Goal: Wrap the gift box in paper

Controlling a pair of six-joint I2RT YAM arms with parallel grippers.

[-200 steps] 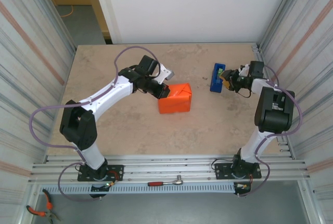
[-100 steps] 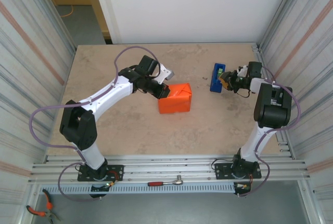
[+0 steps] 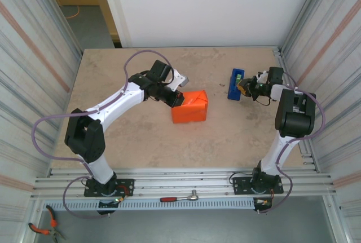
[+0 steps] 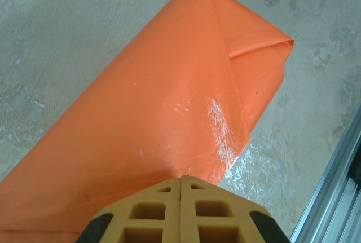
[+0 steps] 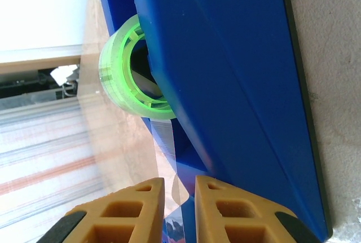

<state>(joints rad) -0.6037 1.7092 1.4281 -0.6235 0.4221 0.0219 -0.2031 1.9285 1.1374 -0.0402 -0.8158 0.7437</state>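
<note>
The orange paper (image 3: 190, 106) is folded into a boxy parcel mid-table; the gift box is hidden inside it. In the left wrist view the paper (image 4: 169, 96) shows a triangular folded flap at its far end. My left gripper (image 3: 177, 100) is shut, its tips (image 4: 181, 178) pressed together on the parcel's near left edge. My right gripper (image 3: 243, 87) is at the blue tape dispenser (image 3: 234, 84). Its jaws (image 5: 179, 184) stand a narrow gap apart around a clear tape strip (image 5: 166, 141) coming off the green roll (image 5: 121, 74), with the pads apart from the strip.
The blue dispenser (image 5: 237, 85) lies close beside the right fingers. Corrugated metal walls close in both sides of the table. A ratchet wrench (image 3: 180, 197) lies on the front rail and pliers (image 3: 42, 229) lie below at the left.
My right gripper's jaws have narrowed around the tape strip and the wrist has edged toward the dispenser. The left arm and the parcel have not moved.
</note>
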